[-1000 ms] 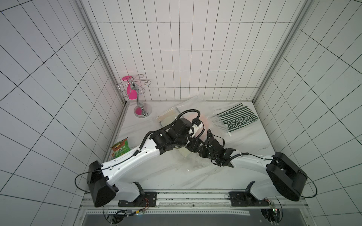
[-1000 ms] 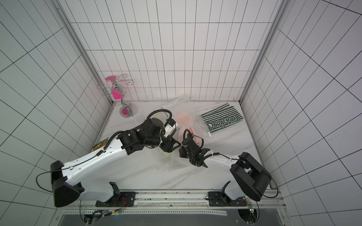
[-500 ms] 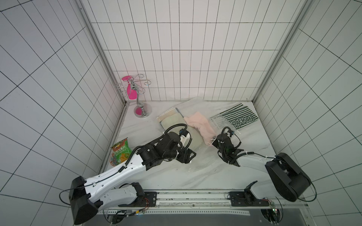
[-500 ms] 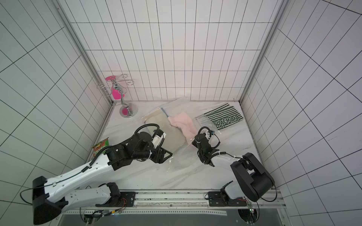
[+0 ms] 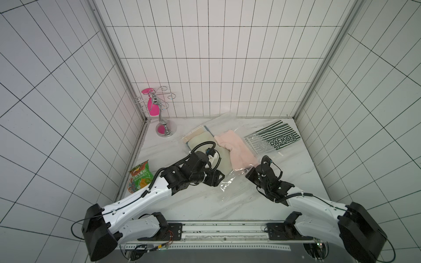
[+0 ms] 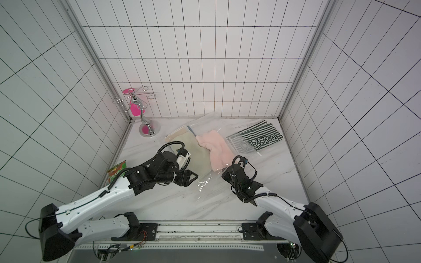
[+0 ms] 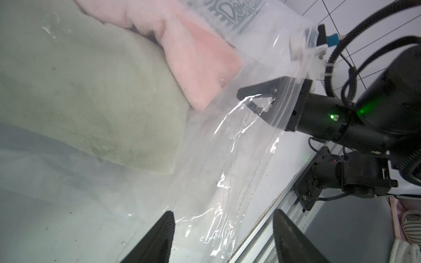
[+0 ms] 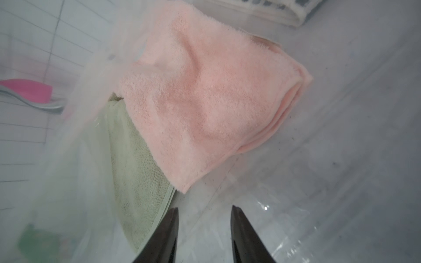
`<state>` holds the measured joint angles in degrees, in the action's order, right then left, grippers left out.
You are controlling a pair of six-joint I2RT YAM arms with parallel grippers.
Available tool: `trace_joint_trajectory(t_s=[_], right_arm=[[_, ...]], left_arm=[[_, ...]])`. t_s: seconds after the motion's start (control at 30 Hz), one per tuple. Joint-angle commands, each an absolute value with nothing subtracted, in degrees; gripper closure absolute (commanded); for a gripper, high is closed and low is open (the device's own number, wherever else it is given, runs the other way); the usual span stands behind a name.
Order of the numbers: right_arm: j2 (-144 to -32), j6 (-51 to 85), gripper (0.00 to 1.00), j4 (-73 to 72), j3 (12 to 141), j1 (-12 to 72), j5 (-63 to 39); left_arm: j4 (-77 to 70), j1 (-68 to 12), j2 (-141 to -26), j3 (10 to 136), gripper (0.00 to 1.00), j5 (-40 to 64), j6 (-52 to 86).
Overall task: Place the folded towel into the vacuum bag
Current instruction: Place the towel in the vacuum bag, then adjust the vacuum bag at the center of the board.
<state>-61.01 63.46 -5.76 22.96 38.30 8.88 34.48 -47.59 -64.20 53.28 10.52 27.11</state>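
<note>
Your big clear vacuum bag [image 5: 228, 185] lies flat with a green towel [image 5: 202, 141] inside and the pink folded towel [image 5: 237, 148] partly on top of it, its near corner just past your right claw [image 8: 204, 208], which is spread and empty, like your left claw [image 7: 223, 211] beside the bag's edge.

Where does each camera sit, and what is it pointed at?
Top views: high at the front, looking down on the table; left arm and right arm show.
Left wrist: on the left arm, facing green towel, pink towel; left gripper, right gripper show.
Right wrist: on the right arm, facing the pink towel; own fingertips show.
Shared: pink towel, vacuum bag.
</note>
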Motion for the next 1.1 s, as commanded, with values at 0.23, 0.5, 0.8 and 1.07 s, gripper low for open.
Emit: trace_joint_trajectory(t_s=[0.23, 0.5, 0.8, 1.07], right_arm=[[-42.21, 65.24, 0.48, 21.46, 21.60, 41.22, -4.69], [-34.56, 69.26, 0.43, 20.67, 19.54, 51.02, -2.02], [-57.51, 72.85, 0.66, -5.59, 21.07, 51.86, -1.49], [-78.26, 73.58, 1.00, -19.72, 35.15, 62.56, -7.68]], left_arm=[[32.51, -41.39, -65.50, 59.36, 0.31, 6.52, 28.12], [31.98, -39.91, -64.52, 58.57, 0.31, 8.66, 28.83], [32.23, -39.93, -64.60, 59.06, 0.31, 10.99, 27.93], [37.03, -37.77, -61.14, 62.05, 0.31, 1.92, 26.49]])
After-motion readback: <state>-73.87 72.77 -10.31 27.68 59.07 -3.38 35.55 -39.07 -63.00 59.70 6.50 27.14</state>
